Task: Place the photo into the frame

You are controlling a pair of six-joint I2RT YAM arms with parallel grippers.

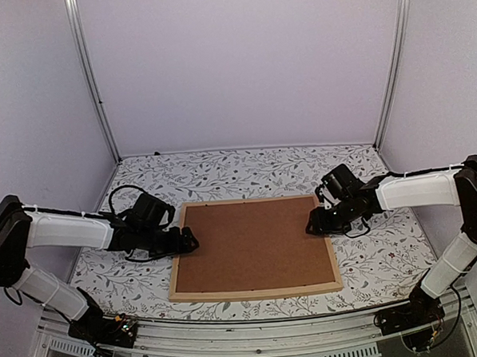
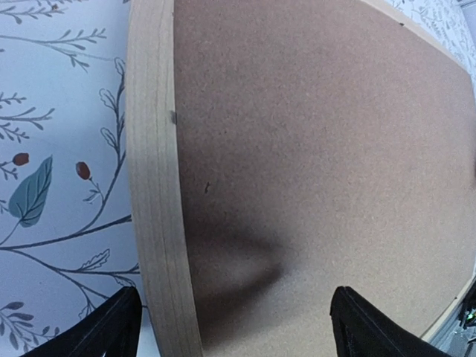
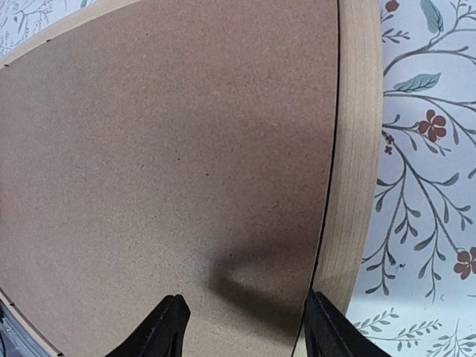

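And here's the frame (image 1: 256, 292), lying flat on the leaf-patterned table (image 1: 246, 166): a big rectangle of thin, pale natural-wood strips, with faint grain running along them. Filling it edge to edge is a plain brown backing board (image 1: 254, 243), matte and finely speckled.

Over to the left gripper (image 1: 190, 241), which hangs at the frame's left strip, partway along it, fingers spread wide. From its wrist camera that strip (image 2: 152, 186) runs up between the two fingertips, just inside the outer one. The outer fingertip is over the patterned cloth and the inner one is over the brown board (image 2: 320, 149). Nothing is pinched, and a soft shadow lies on the board between them.

Now the right gripper (image 1: 313, 225), at the opposite strip: fingers parted too, with a narrower gap than the left pair. Its inner fingertip is over the board (image 3: 171, 149) and its outer fingertip is right over the frame's right strip (image 3: 357, 149). The dark seam where board meets wood comes down just inside that outer tip. Nothing is held here either. Whether any tip actually touches the surface, I can't tell.

The frame's two long strips run across between the grippers, well clear of all four fingertips
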